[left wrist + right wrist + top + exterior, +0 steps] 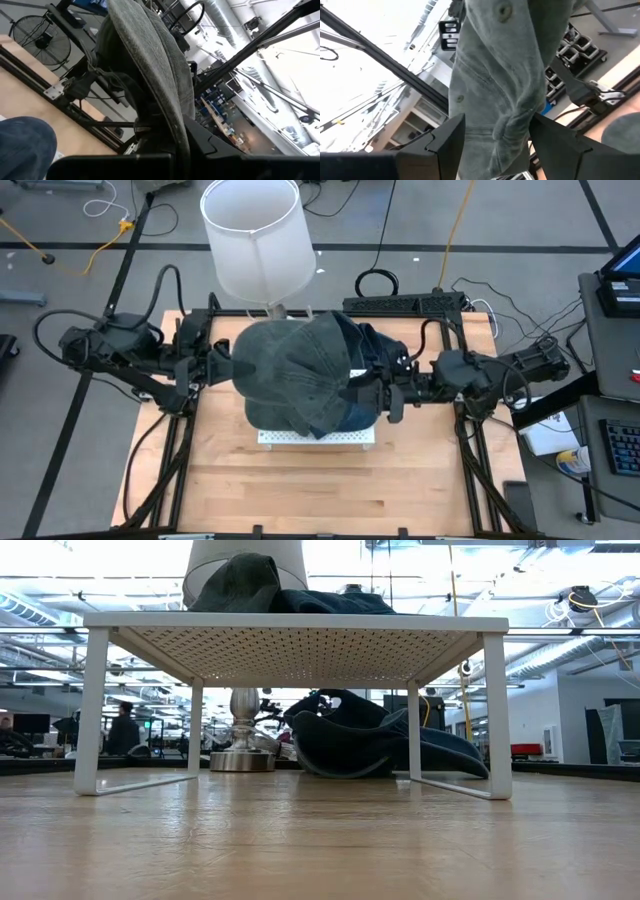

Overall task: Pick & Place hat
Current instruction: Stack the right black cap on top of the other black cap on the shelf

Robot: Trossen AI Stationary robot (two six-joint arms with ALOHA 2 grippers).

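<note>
A grey-green hat (295, 375) hangs between my two grippers over a white perforated rack (315, 438). My left gripper (228, 368) reaches in level from the table's left and is shut on the hat's left side. My right gripper (372, 392) comes in level from the right and is still part open at its right side. Dark blue caps (378, 350) lie on the rack under and behind the hat. In the low view another grey-green cap shows on the rack top (300, 625), and another dark blue cap (370, 740) lies on the table beneath the rack. My left gripper pinches the hat's left side (175, 125) between its two fingers, coming level from the table's left. The cloth rises out of the fingers as a thick folded ridge; which part of the hat it is does not show. My right gripper has bunched crown cloth (505, 132) between its two fingers (445, 137), some way from the top button (505, 10). It comes level from the table's right. The cloth is creased into folds where the fingers meet it. Whether the hat's underside touches the caps below, I cannot tell.
A lamp stands at the table's far side, with its white shade (255, 235) high over the far edge and its metal base (240, 758) behind the rack. Bare wooden table (320, 490) lies toward the near edge. A power strip and cables (405, 302) lie behind.
</note>
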